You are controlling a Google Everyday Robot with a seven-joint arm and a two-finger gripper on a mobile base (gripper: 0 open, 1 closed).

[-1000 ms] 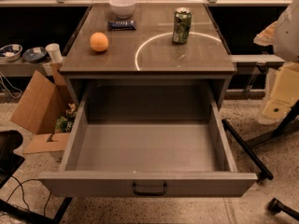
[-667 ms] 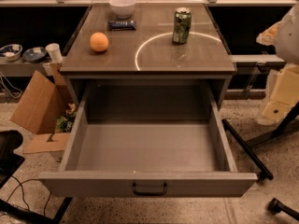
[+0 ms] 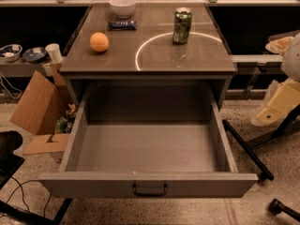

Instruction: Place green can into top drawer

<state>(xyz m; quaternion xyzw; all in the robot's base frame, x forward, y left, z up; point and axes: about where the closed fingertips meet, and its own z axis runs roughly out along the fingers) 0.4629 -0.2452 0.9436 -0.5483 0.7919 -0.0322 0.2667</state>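
- Can (image 3: pixel 182 26): upright on the cabinet top (image 3: pixel 201 55), back right, standing on the white arc (image 3: pixel 139 55) marked there; untouched, not yet in the drawer.
- Drawer (image 3: pixel 147 146): pulled fully out below the top; plain grey inside with nothing in it; handle (image 3: pixel 149 190) centred on the front panel; ready to receive the can.
- Gripper (image 3: pixel 276 108): the pale shape at the right edge of the view, beside the drawer's right wall and above the level of the top; well apart from the can; open or closed, I cannot tell.
- What has changed: can, orange (image 3: pixel 99 42), bowl (image 3: pixel 123 6) and drawer sit just as they did a second ago; only the arm at the right has shifted, now a little lower and further toward the edge of the view.
- What that means, as a judgement: the task has barely begun; the arm seems to be starting its move and the reach for the can is still to come.
- Next move calls for: staying above the top and coming in from the right to the can; the orange, bowl and dark packet (image 3: pixel 122 25) are well to the left and should not interfere.
- Risk: a tall, light can tips easily if nudged before it is gripped.
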